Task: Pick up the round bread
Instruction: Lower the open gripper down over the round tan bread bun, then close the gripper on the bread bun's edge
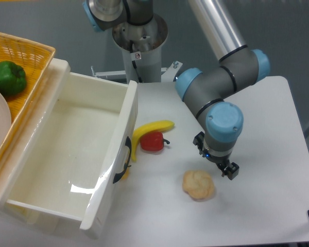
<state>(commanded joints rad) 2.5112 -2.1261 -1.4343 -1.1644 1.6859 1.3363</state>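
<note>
Seen from a fixed overhead camera: round bread [199, 185], pale tan with a bumpy, cracked top, lying on the white table [268, 206] toward the front edge, untouched. Just above and to its right, the gripper [216, 157], hanging low from the grey-and-blue arm [216, 100], two dark fingers [230, 170] spread apart with nothing between them, the nearer one looking close to the bun's upper right edge from this angle, but held well above the table and clear of the bun.

To the left of the bun, well apart from it, a red pepper [153, 141] with a dark stem, resting against the inner curve of a yellow banana [147, 133]. Banana's lower end close beside the front panel of a large white drawer-like bin [67, 154], standing open, glossy inside with a bright reflection on its floor. Beyond the bin, at the far left, a woven yellow basket [26, 51] holding a green pepper [7, 77]. At the back of the table, the arm's grey base column [140, 46].
</note>
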